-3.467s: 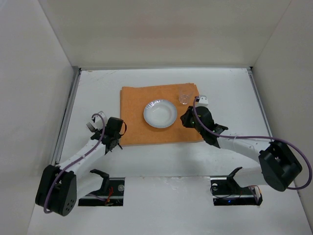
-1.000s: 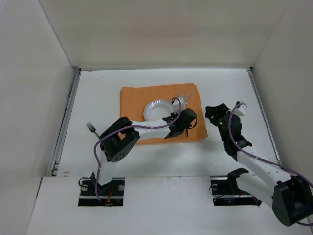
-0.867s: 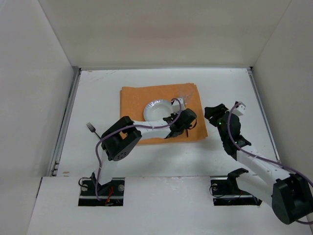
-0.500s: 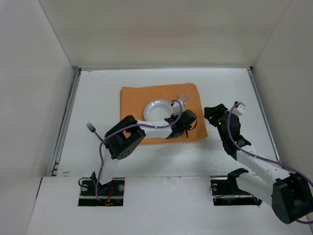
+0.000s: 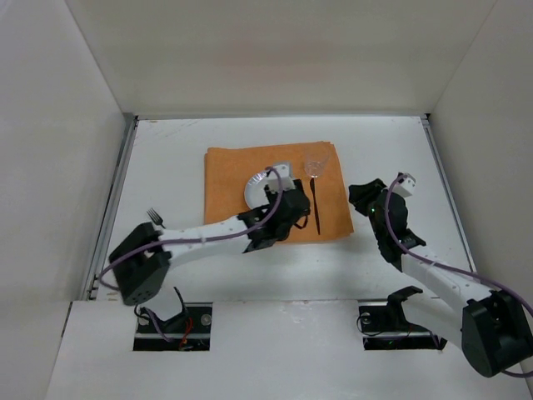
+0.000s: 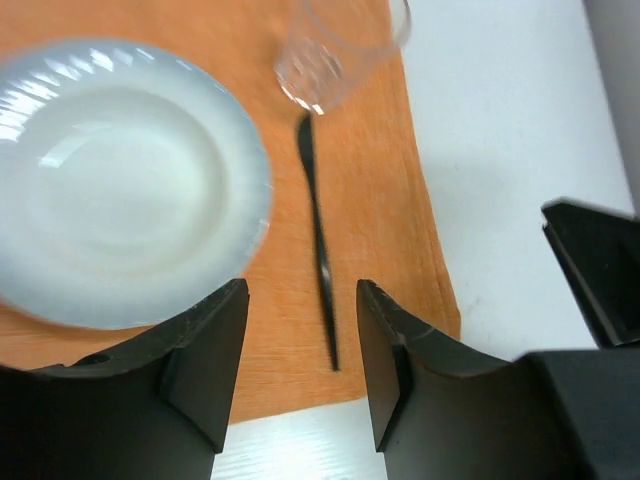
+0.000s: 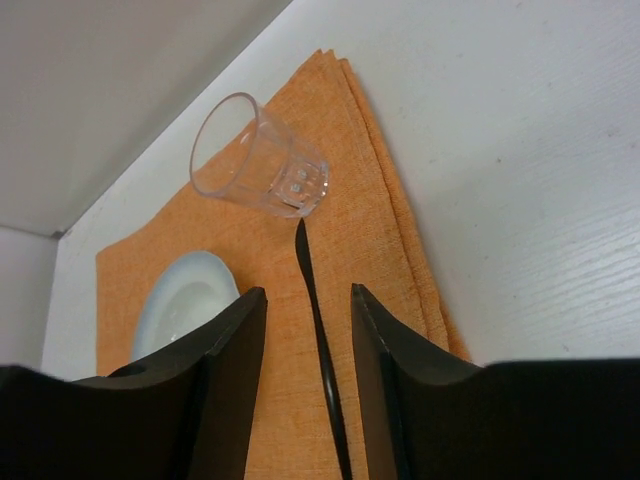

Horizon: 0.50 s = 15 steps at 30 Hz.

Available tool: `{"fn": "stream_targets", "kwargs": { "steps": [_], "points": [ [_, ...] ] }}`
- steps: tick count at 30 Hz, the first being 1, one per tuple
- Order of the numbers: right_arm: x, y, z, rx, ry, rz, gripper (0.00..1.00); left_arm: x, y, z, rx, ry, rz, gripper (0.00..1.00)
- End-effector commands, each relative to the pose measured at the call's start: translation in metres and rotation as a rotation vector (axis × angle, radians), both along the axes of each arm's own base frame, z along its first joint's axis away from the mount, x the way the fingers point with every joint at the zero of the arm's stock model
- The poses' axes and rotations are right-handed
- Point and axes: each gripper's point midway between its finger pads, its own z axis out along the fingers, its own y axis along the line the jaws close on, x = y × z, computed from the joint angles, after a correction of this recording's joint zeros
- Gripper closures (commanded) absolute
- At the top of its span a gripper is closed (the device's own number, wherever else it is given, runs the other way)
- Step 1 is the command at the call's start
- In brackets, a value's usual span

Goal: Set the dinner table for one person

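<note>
Dinner table (image 5: 391, 150), matte white: a slim black utensil (image 5: 316, 205) lies beside the round white plate (image 5: 254, 184), our left gripper (image 6: 300, 295) and right gripper (image 7: 305, 295) both gape empty, so we judge the dark fork (image 5: 155, 217) comes next.

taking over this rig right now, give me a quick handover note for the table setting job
Left tool: open, empty, over the middle of the orange mat, between the white plate and the black knife.
Right tool: open, empty, over the dinner table just right of the mat.
Done: plate on the mat, knife lying flat to its right, clear glass at the knife's far tip.
Left: the fork lies on bare table left of the mat; it probably goes beside the plate's left side next.
</note>
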Motion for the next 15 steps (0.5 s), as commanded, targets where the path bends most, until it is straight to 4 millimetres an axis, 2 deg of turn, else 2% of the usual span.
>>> {"fn": "stream_targets", "kwargs": {
  "steps": [1, 4, 7, 10, 13, 15],
  "points": [
    [0.006, 0.004, 0.019, 0.024, -0.060, 0.008, 0.65, 0.009, 0.089, 0.015, 0.084, -0.073, 0.189, 0.55],
    [0.007, 0.019, 0.019, 0.025, -0.053, 0.068, 0.78, -0.001, 0.181, -0.007, 0.175, 0.010, 0.365, 0.56],
    [0.010, 0.024, 0.012, 0.015, -0.034, 0.082, 0.83, -0.021, 0.262, -0.032, 0.207, 0.117, 0.553, 0.56],
    [0.010, 0.029, 0.009, 0.022, -0.024, 0.101, 0.83, -0.047, 0.321, -0.057, 0.219, 0.214, 0.684, 0.56],
    [0.010, 0.031, 0.011, 0.019, -0.032, 0.104, 0.80, -0.071, 0.360, -0.084, 0.215, 0.295, 0.791, 0.58],
    [0.010, 0.030, 0.009, 0.023, -0.027, 0.100, 0.79, -0.083, 0.373, -0.101, 0.198, 0.374, 0.828, 0.60]
  ]
}}
